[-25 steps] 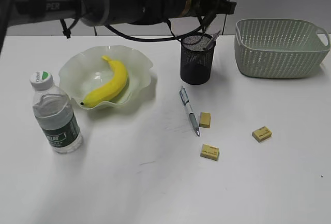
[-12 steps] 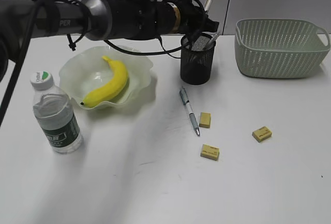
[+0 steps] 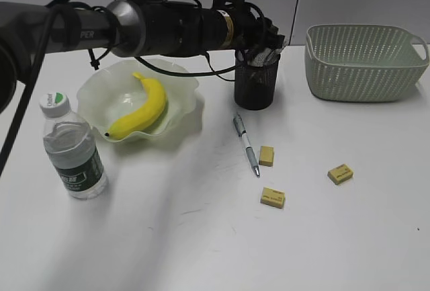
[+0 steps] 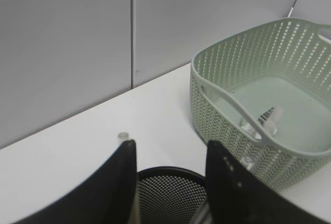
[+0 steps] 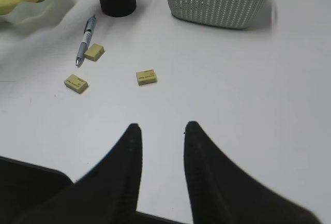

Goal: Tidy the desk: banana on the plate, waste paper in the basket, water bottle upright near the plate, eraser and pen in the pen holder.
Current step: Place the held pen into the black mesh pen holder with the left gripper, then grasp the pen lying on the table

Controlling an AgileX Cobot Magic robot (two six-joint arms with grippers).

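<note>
- Left end effector point(image 4: 170, 182) hangs over the pen holder point(image 3: 256, 79) near the tabletop's point(image 3: 201, 237) far edge, jaws apart, gripping nothing.
- Right end effector point(image 5: 161, 146) parted, empty.
- Pen point(image 3: 246, 144) lies mid-tabletop.

A lab-like test bench: bare white desk point(image 3: 201, 251) against plain grey wall panels point(image 4: 62, 43).

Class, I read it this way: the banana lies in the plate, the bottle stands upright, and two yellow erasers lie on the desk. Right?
Not quite: three erasers lie on the desk, as the exterior view shows. The banana does lie in the plate, and the bottle stands upright.
</note>
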